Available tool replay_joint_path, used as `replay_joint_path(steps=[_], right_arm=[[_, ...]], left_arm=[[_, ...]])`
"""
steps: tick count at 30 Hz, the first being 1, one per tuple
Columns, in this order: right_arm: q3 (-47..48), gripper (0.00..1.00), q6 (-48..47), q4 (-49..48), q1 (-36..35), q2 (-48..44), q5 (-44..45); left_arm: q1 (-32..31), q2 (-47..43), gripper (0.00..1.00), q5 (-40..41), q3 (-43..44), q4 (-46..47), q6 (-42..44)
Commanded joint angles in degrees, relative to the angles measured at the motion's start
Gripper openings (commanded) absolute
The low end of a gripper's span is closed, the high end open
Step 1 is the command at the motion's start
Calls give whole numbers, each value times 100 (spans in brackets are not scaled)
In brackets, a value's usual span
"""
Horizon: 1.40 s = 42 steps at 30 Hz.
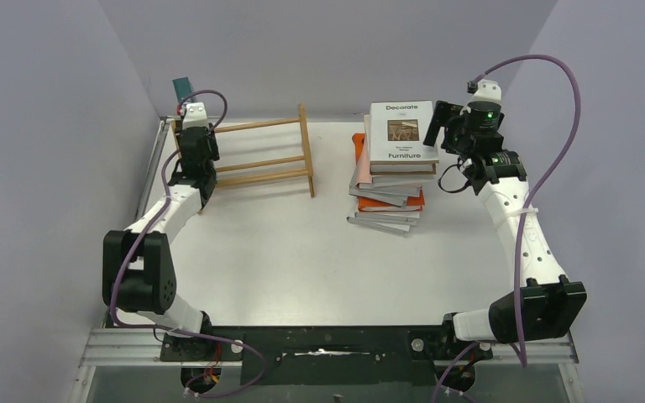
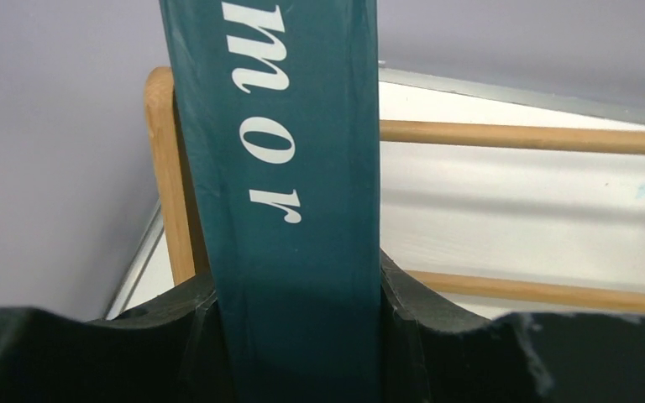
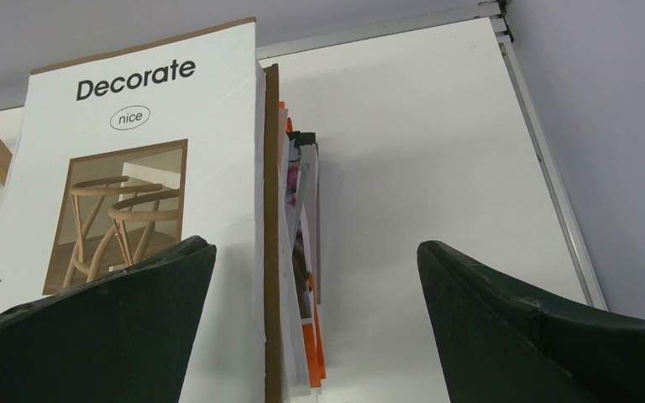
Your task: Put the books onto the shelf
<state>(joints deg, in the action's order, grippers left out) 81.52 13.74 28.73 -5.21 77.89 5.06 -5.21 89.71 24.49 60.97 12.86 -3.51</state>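
My left gripper [image 2: 298,290] is clamped on the teal book [image 2: 285,168], a finger pressed against each face, and the book stands upright out of the jaws. On the left wrist feed the spine carries white italic lettering. I can read "mor", and the rest runs off the top of the picture. The book is at the far left of the table [image 1: 285,252], right at the left end post of the shelf [image 1: 306,151], with the wooden slats running off to the right behind it. From the overhead camera only its top corner shows above the wrist, and I cannot tell whether its lower edge is resting on the rack.

My right gripper [image 3: 315,245] is spread wide with nothing in it. It sits at the far right, just beside the stack [image 1: 390,197] of the other books, which lies flat and unevenly piled to the right of the shelf. The white book [image 3: 134,151] is on top. Its cover reads "Decorate", with "nice" in a small oval below, then a photo of a wooden chair, and the overhead view adds "Furniture" at the bottom. On the right wrist feed the stack's edge falls between the open fingers, an orange cover [image 3: 311,361] showing low in the pile. Whether either finger touches the stack I cannot tell.
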Motion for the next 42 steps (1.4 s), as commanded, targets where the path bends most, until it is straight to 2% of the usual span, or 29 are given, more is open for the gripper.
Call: replay_joint_path(steps=[1, 6, 11, 20, 23, 24, 25, 26, 29, 37, 42], right_arm=[[84, 97, 4, -258, 38, -121, -73], [67, 98, 18, -271, 38, -121, -113], [16, 98, 27, -279, 38, -149, -109], [-13, 98, 56, -258, 33, -160, -124], [-6, 98, 59, -254, 38, -160, -143], [-4, 98, 59, -246, 38, -160, -152], [-11, 98, 71, -245, 38, -162, -160], [-13, 98, 74, -237, 33, -160, -163], [-13, 98, 80, -240, 36, -160, -184], [31, 98, 95, -245, 29, -112, -241], [49, 98, 112, -245, 20, -123, -267]], left_arm=[[38, -123, 0, -355, -133, 1142, 897], [196, -417, 0, -722, -709, 1745, 1178], [504, -409, 0, -1223, -701, 1610, 980], [583, -348, 2, -1127, -624, 1534, 876], [583, -320, 29, -982, -585, 1426, 818], [583, -322, 45, -910, -566, 1358, 779], [583, -329, 69, -775, -546, 1315, 728], [583, -346, 80, -609, -543, 1291, 690], [592, -460, 84, -327, -567, 1309, 693], [639, -967, 85, 17, -522, 1251, 720], [712, -855, 85, 102, -291, 803, 696]])
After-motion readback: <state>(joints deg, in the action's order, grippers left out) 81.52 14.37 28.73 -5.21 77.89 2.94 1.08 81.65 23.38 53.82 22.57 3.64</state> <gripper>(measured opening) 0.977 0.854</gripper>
